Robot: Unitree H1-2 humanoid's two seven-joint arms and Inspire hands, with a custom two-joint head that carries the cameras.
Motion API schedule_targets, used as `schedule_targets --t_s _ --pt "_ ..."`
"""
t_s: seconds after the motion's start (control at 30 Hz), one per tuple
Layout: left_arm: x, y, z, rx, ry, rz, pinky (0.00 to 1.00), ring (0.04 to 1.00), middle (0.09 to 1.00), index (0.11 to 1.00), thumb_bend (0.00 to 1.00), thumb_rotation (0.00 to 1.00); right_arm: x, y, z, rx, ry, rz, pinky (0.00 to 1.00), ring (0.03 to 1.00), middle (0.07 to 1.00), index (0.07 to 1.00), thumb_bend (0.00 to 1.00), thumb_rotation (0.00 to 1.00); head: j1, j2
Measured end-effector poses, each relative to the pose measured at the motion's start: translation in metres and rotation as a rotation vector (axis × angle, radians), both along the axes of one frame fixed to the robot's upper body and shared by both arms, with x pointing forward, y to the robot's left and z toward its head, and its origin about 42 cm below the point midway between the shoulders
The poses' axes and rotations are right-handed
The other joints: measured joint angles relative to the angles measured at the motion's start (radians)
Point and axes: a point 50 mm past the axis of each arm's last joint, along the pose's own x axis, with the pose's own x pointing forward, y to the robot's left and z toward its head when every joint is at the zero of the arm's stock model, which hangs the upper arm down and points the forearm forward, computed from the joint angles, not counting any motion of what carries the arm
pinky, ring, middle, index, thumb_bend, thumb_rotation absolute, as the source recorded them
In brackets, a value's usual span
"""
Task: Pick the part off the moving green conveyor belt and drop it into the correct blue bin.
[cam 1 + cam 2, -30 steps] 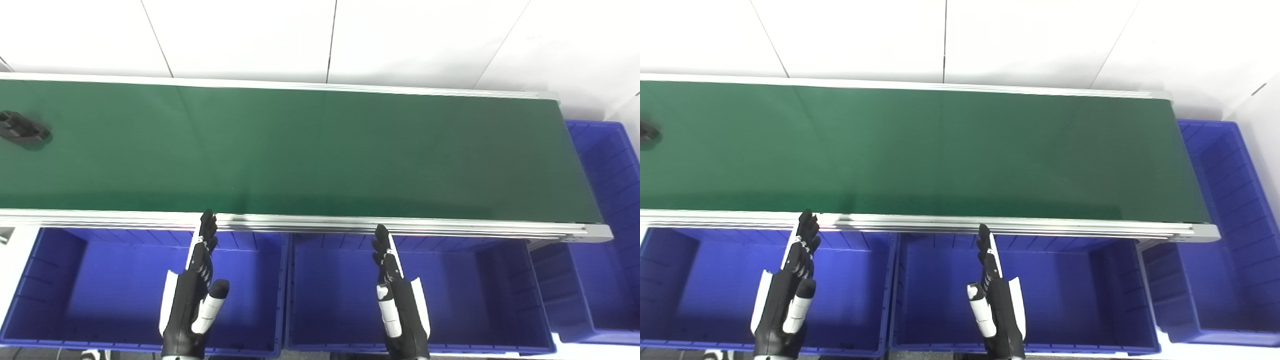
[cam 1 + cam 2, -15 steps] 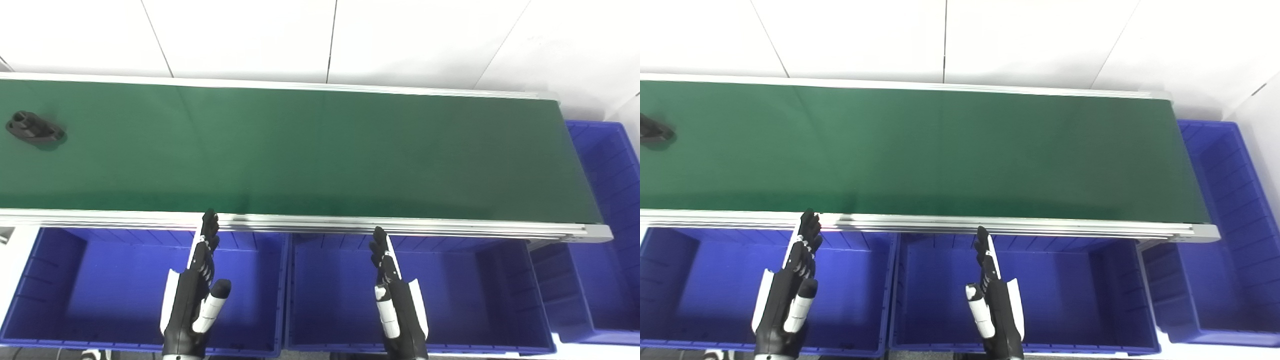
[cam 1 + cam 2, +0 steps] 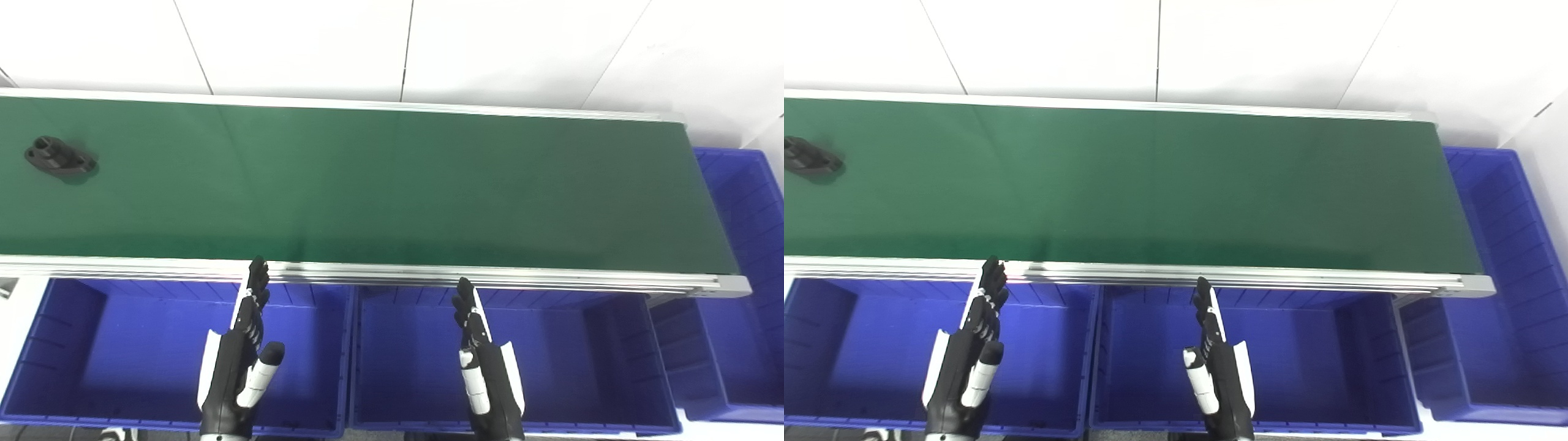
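**Stock at hand: one part, one belt, three bins, two hands**

- Part [image 3: 60, 157]: one, black, flat-bodied with round bosses, lying at the far left of the frame on the belt, touching nothing else.
- Green conveyor belt [image 3: 392, 184]: one, running across the whole middle of the frame, silver rails along both long edges.
- Blue bins: three. Left bin [image 3: 37, 343] and middle bin [image 3: 612, 349] sit side by side along the lower edge; the right bin [image 3: 747, 245] stands at the belt's right end.
- My left hand [image 3: 239, 367]: over the left bin, released, fingers straight, thumb apart, grasping nothing.
- My right hand [image 3: 487, 373]: over the middle bin, likewise released.

Change since a second ago: the part has travelled rightward along the belt; both my hands have stayed where they were.
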Motion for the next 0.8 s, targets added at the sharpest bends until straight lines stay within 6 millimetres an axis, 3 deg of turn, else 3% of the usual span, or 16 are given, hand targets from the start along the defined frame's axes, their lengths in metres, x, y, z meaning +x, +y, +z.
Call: schedule_targets --t_s 0.8 --pt "-0.0006 0.0002 -0.0014 0.002 0.005 -0.002 1.00 1.000 1.000 1.000 0.84 0.90 0.0001 -0.0003 -0.0001 -0.001 0.001 -0.004 1.00 0.985 1.000 1.000 0.80 1.00 -0.003 -0.003"
